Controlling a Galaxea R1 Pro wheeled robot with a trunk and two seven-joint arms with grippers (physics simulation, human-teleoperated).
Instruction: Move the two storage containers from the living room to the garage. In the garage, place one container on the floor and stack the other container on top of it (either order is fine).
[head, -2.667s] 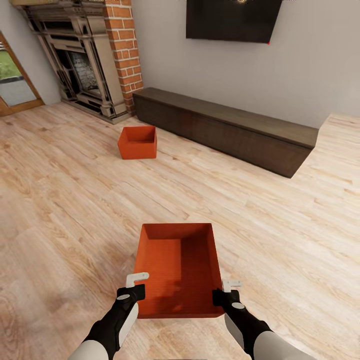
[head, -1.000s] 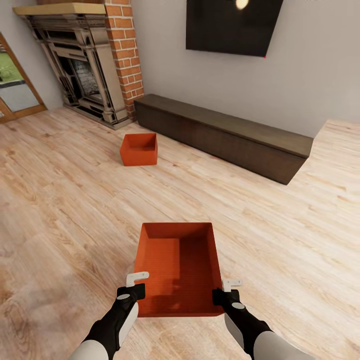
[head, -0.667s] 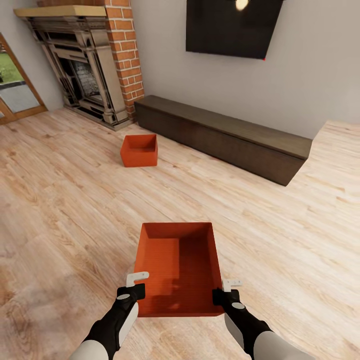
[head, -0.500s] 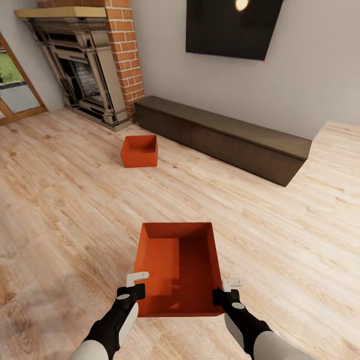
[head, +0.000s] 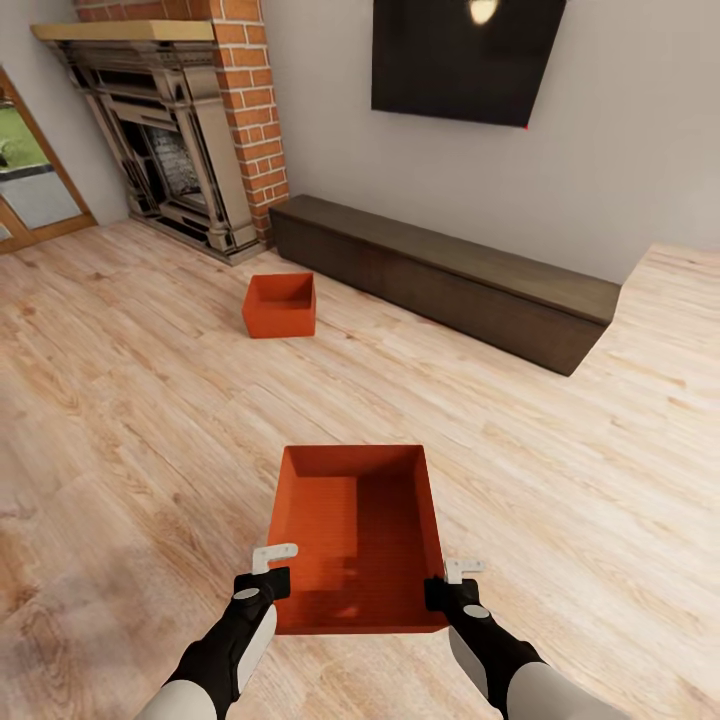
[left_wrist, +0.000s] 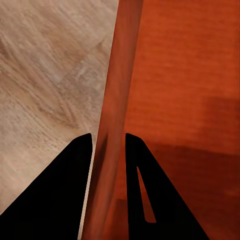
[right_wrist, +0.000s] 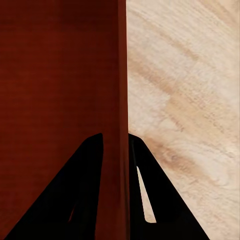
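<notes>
One storage container (head: 358, 540) is in your grip — left gripper (head: 272, 566) and right gripper (head: 452, 580) each pinch a side wall. You haven't left the living room; the other container (head: 280, 305) sits on the plank floor (head: 130, 400).

A light wood plank floor (head: 130, 400) carries a small orange-red box (head: 280, 306) and, near it, a long dark bench (head: 450, 280).

My tool (right_wrist: 116, 145) pinches the thin wall of the orange-red container (right_wrist: 55, 85), one dark finger on each face of it. Light wood plank floor (right_wrist: 185, 90) lies beyond the outer finger.
</notes>
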